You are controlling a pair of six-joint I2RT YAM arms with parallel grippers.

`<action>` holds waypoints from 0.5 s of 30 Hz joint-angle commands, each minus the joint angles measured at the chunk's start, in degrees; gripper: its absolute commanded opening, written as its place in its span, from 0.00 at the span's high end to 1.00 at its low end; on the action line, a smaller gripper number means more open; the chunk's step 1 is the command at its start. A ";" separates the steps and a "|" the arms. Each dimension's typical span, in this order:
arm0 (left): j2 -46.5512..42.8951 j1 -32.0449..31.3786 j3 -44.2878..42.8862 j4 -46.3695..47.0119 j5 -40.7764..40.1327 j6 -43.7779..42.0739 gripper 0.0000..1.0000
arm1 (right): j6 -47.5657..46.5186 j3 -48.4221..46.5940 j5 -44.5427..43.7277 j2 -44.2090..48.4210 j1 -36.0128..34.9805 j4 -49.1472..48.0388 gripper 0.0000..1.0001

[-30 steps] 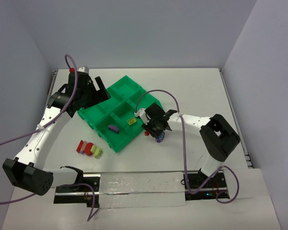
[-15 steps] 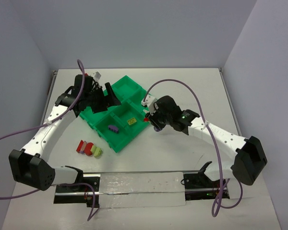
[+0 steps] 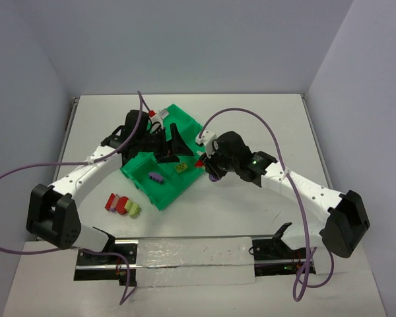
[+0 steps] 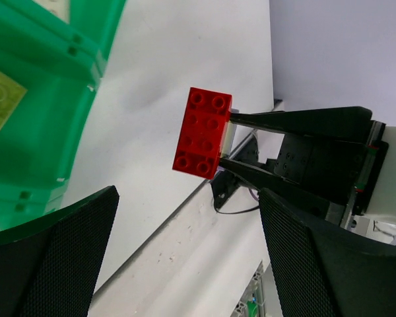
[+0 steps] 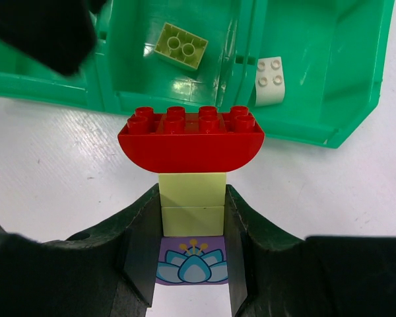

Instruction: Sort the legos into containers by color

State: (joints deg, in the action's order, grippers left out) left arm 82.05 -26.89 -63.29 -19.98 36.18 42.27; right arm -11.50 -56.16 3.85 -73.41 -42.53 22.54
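My right gripper (image 3: 207, 165) (image 5: 192, 195) is shut on a stuck-together stack: a red brick (image 5: 191, 139) at the tip, a yellow-green brick (image 5: 192, 211) between the jaws, and a purple flower-printed brick (image 5: 192, 263) behind. It holds the stack just off the green tray's (image 3: 160, 195) right edge. My left gripper (image 3: 173, 146) (image 4: 188, 218) is open and empty over the tray, facing the red brick (image 4: 203, 132). The tray bins hold a purple brick (image 3: 156, 177), a yellow-green brick (image 3: 181, 168) (image 5: 180, 45) and a white brick (image 5: 270, 80).
A short row of red and yellow-green bricks (image 3: 122, 205) lies on the table to the front left of the tray. The arm bases and a metal rail (image 3: 191, 252) run along the near edge. Grey walls close off the left, the back and the right.
My left arm has swung right across the tray toward the right gripper. My right arm lifted the stack from the table and now holds it by the tray's edge.
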 commanded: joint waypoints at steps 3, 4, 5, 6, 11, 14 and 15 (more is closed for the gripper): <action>2.92 -2.06 1.12 8.52 4.95 2.80 0.08 | 0.78 -1.65 0.39 3.10 -0.99 -3.37 1.00; 3.59 -2.25 0.98 9.17 5.37 3.13 0.08 | 0.78 -1.57 0.46 3.46 -1.08 -3.41 1.00; 3.90 -2.54 0.97 9.71 5.77 3.39 0.08 | 0.78 -1.52 0.46 3.53 -1.16 -3.53 1.00; 4.44 -3.03 0.92 10.36 5.99 3.66 0.08 | 0.78 -1.68 0.46 3.54 -1.21 -3.43 1.00; 6.85 -4.61 0.57 11.91 7.01 4.21 0.10 | 0.87 -1.93 0.63 3.71 -1.62 -3.64 1.00; 7.87 -4.93 0.87 13.64 7.87 5.09 0.18 | 0.87 -2.14 0.54 3.89 -1.89 -3.60 1.00; 8.06 -4.95 1.06 14.37 8.19 5.36 0.21 | 0.87 -2.17 0.54 3.94 -1.94 -3.58 1.00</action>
State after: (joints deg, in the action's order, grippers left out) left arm 89.27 -31.34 -62.11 -11.11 41.61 46.32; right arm -11.19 -56.16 3.91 -71.62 -43.77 21.82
